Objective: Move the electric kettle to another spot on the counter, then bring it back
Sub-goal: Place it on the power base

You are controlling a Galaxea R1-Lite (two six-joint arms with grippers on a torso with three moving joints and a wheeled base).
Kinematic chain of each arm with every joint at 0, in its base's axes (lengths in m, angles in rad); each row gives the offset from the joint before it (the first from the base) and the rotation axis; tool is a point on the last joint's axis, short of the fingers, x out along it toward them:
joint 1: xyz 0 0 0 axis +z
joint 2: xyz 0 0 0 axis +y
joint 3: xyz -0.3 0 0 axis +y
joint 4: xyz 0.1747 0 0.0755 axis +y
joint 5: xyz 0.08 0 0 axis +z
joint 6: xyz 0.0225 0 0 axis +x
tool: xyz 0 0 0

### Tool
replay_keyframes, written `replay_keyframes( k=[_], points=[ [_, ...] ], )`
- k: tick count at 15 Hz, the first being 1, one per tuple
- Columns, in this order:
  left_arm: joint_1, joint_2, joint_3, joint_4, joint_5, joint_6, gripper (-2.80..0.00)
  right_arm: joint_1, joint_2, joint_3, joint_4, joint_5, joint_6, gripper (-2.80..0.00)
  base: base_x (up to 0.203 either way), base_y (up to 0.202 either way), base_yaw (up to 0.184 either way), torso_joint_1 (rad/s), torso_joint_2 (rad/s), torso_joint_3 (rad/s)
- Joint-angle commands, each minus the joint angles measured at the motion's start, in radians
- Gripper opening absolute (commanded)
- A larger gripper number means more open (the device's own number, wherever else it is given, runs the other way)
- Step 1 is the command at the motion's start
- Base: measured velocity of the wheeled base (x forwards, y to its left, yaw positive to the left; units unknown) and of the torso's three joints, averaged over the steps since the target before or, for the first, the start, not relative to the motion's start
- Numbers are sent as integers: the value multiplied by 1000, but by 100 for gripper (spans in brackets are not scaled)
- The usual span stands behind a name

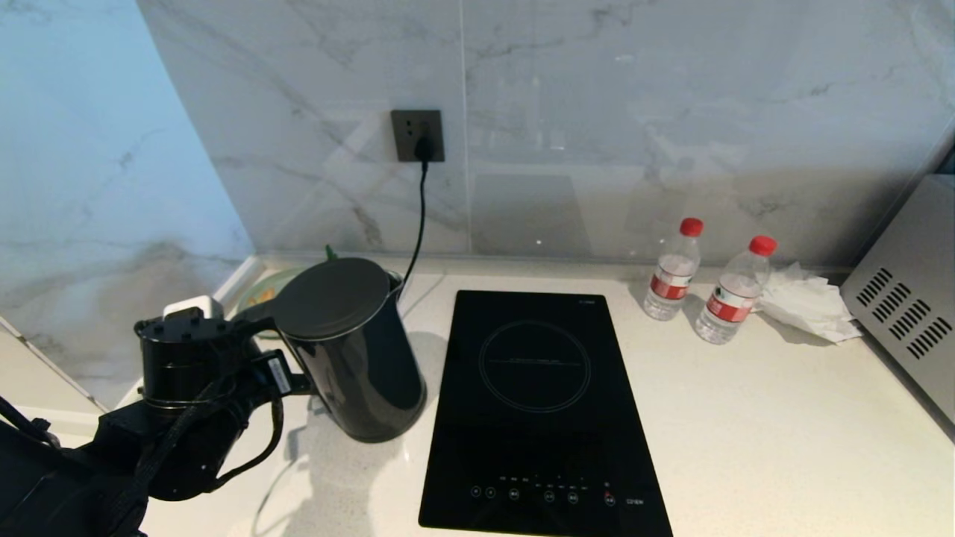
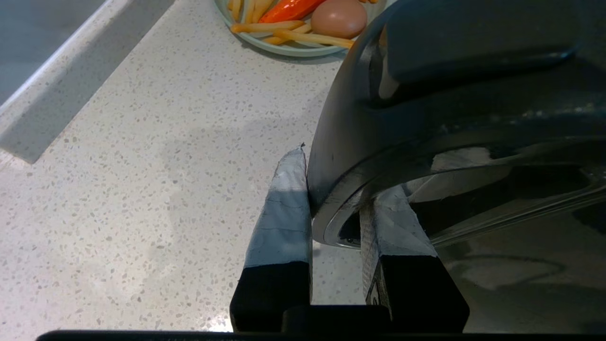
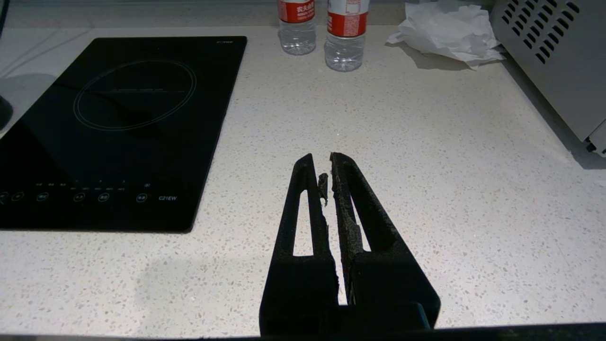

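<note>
Left hand (image 2: 334,189) clamped on the kettle (image 1: 351,347) handle, fingers (image 2: 284,208) either side, likely gripping low for a steady lift. Kettle stands on the bench (image 1: 746,418), beside the hob (image 1: 537,410). Right hand (image 3: 326,177) pressed together, idle over bare bench. Bottles (image 1: 671,272) beyond.

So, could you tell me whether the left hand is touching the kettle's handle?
Touching. In the left wrist view the left hand has its two taped fingers on either side of the electric kettle handle, pressed against it with no gap.
</note>
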Motion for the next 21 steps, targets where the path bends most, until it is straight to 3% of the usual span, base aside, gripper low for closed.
replay_keyframes(
  k=[1, 7, 10, 13, 21],
  points=[
    [-23, -45, 26, -3, 5, 0, -280, 0, 0, 0, 0, 0, 0, -280, 0, 0, 0, 0, 0, 0],
    [-108, -187, 102, 6, 6, 43, -280, 0, 0, 0, 0, 0, 0, -280, 0, 0, 0, 0, 0, 0],
    [-153, -213, 92, 60, 40, 73, -280, 0, 0, 0, -1, 0, 0, -280, 0, 0, 0, 0, 0, 0],
    [-194, -202, 92, 69, 59, 73, -280, 1, 0, 1, -1, 0, 0, -280, 0, 0, 0, 0, 0, 0],
    [-215, -73, 71, 63, 70, 68, -280, 0, 0, 0, 0, 0, 0, -280, 0, 0, 0, 0, 0, 0]
  ],
)
